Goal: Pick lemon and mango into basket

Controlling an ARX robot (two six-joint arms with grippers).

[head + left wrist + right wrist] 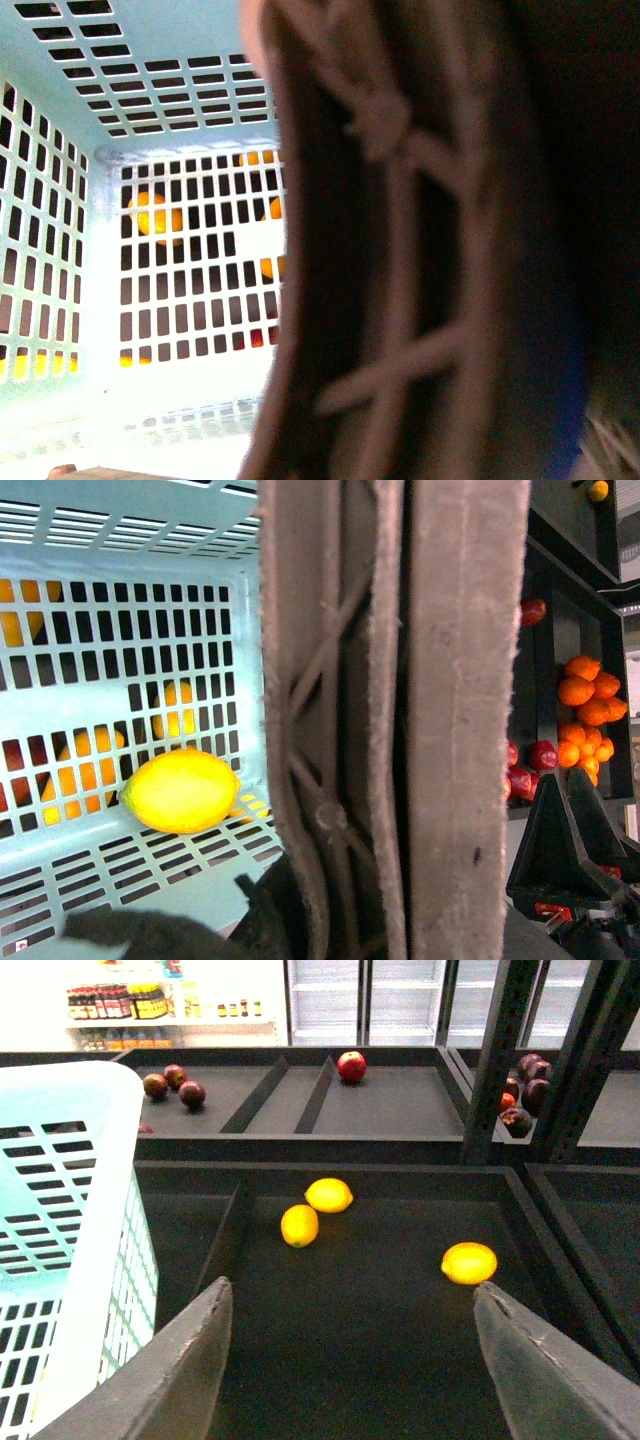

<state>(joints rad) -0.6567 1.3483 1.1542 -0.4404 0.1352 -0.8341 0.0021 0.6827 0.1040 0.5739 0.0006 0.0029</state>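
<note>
Lemon [180, 790] lodged in basket [120, 540]; mango pick pending. Right gripper [350, 1380] spread, empty, above yellow fruits [469, 1262]. Left gripper [260, 925] state cannot be told. Mango to be singled out.

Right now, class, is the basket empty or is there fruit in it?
Not empty: one lemon lies on the basket's slotted floor, inside its walls.

Front, left wrist: close inside basket [100, 300]; right wrist overlooks bin [380, 1350].

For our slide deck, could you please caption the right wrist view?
Open right claw hovers above three yellow fruits in a dark bin, teal basket alongside.
</note>
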